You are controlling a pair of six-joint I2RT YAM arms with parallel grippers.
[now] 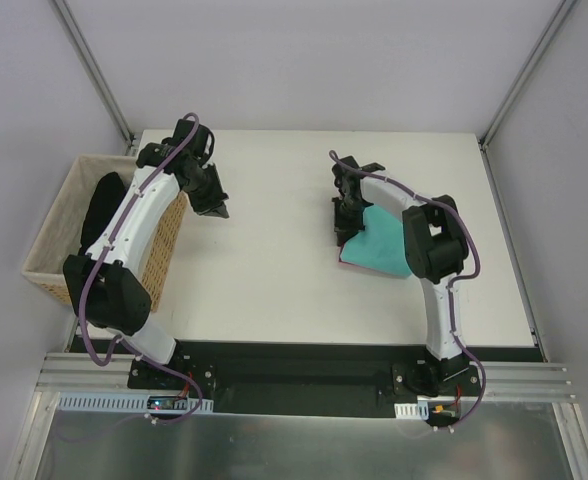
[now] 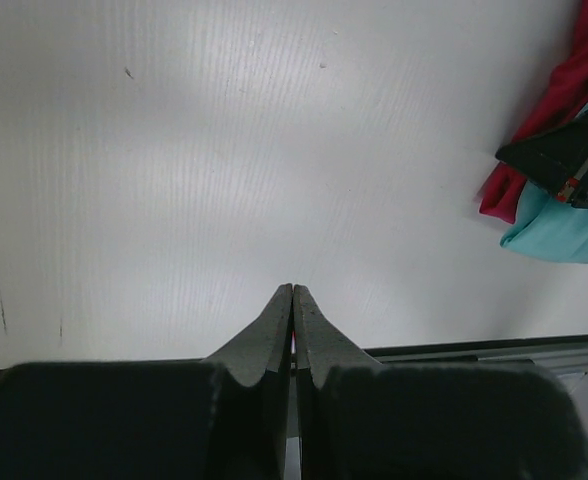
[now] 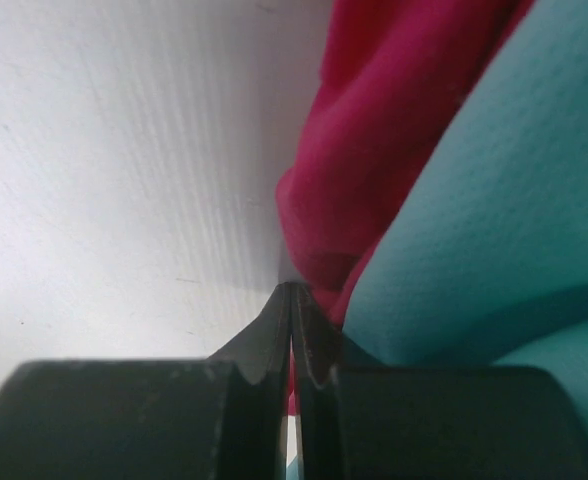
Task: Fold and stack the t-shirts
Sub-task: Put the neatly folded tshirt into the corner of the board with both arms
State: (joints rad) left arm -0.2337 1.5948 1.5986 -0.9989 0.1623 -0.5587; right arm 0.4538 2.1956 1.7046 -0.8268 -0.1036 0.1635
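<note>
Two folded t-shirts lie stacked right of the table's middle. The teal one (image 1: pixel 382 246) (image 2: pixel 564 232) (image 3: pixel 494 200) rests on top of the crimson-pink one (image 1: pixel 345 262) (image 2: pixel 562 95) (image 3: pixel 374 150), whose edge sticks out at the left. My right gripper (image 1: pixel 342 234) (image 3: pixel 294 287) is shut, its tips low on the table against the pink shirt's left edge, with no cloth visibly pinched between them. My left gripper (image 1: pixel 217 211) (image 2: pixel 293 288) is shut and empty, hanging over bare table at the back left, well away from the stack.
A woven wicker basket (image 1: pixel 58 232) stands off the table's left edge with dark cloth (image 1: pixel 99 205) inside; the left arm runs along its right wall. The right arm's black fingers (image 2: pixel 566 165) show in the left wrist view at the stack's edge.
</note>
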